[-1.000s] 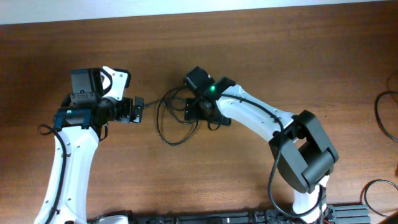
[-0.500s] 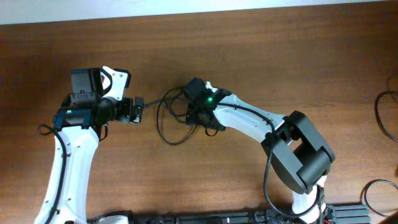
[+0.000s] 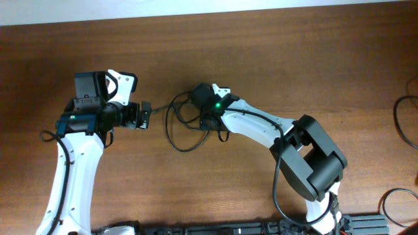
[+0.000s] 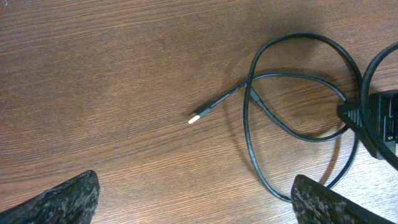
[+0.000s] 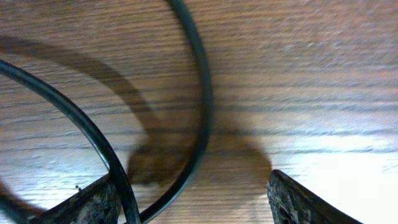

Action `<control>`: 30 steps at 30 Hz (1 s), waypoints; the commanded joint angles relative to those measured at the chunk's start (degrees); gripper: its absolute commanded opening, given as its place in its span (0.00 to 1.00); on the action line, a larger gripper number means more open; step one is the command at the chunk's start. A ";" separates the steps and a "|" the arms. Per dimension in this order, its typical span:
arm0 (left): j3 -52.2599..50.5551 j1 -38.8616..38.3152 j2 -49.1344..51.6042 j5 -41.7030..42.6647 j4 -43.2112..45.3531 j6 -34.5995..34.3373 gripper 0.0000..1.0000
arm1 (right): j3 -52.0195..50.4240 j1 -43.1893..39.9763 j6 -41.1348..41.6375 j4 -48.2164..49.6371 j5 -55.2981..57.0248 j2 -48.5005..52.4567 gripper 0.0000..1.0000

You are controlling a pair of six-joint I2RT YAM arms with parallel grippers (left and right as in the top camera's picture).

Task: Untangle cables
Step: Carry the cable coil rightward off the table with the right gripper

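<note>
Overhead: the cables lie as a few overlapping loops on the tabletop, left of centre, between the two arms. The right tool is low over the right side of the loops. The left tool sits just beside their left edge.

Right wrist: the fingers are spread, with two strands between them. One curves through the middle and the other runs hard against one finger. Nothing is pinched yet.

Left wrist: the left tool is spread wide with nothing between its fingers. A free plug points toward it, and the strands cross just behind the plug.

Judgement: the step in hand is the right tool's grasp.
- Take one strand only: shift until the second strand lies outside the fingers before closing.
- Grip low, with the strand centred on the pads.
- Then draw slowly away from the crossing while the left tool takes the plug end.
- Risk: catching both strands would drag the whole bundle.
</note>
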 commanded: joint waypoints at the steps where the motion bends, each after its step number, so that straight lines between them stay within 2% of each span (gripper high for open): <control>1: 0.31 0.28 -0.39 0.81 -0.02 0.90 0.99 | -2.19 -1.53 -1.57 -0.98 4.66 4.13 0.74; 3: 0.31 0.28 -0.39 0.81 -0.02 0.90 0.99 | -2.19 -4.02 -1.60 -0.92 7.45 4.13 0.74; 8: 0.33 0.28 -0.39 0.81 -0.02 0.90 0.99 | -2.19 -18.14 -10.43 3.37 11.43 4.13 0.74; 11: 0.31 0.28 -0.39 0.81 -0.02 0.90 0.98 | -2.19 -30.69 -15.74 12.66 12.04 4.13 0.75; 13: 0.31 0.28 -0.39 0.81 -0.02 0.90 0.99 | -2.19 -36.04 -17.16 16.26 12.07 4.13 0.75; 17: 0.31 0.28 -0.39 0.81 -0.02 0.90 0.99 | -2.16 -52.83 -20.59 24.96 12.07 4.15 0.75; 21: 0.31 0.28 -0.39 0.81 -0.02 0.90 0.99 | -2.16 -68.54 -20.55 24.55 11.98 4.15 0.75; 23: 0.31 0.28 -0.39 0.81 -0.02 0.90 0.99 | -1.77 -75.49 -20.61 21.66 5.88 4.13 0.74; 25: 0.31 0.28 -0.39 0.81 -0.02 0.90 0.99 | -1.16 -79.62 -26.86 20.72 -10.69 4.11 0.74; 26: 0.31 0.28 -0.39 0.81 -0.02 0.90 0.99 | 0.00 -80.56 -26.77 18.36 -13.84 3.80 0.74; 28: 0.31 0.28 -0.39 0.81 -0.02 0.90 0.99 | 1.70 -79.58 -29.83 16.55 -14.10 2.40 0.84; 30: 0.31 0.28 -0.39 0.81 -0.02 0.90 0.99 | 3.30 -77.29 -30.82 14.10 -14.21 -0.72 0.86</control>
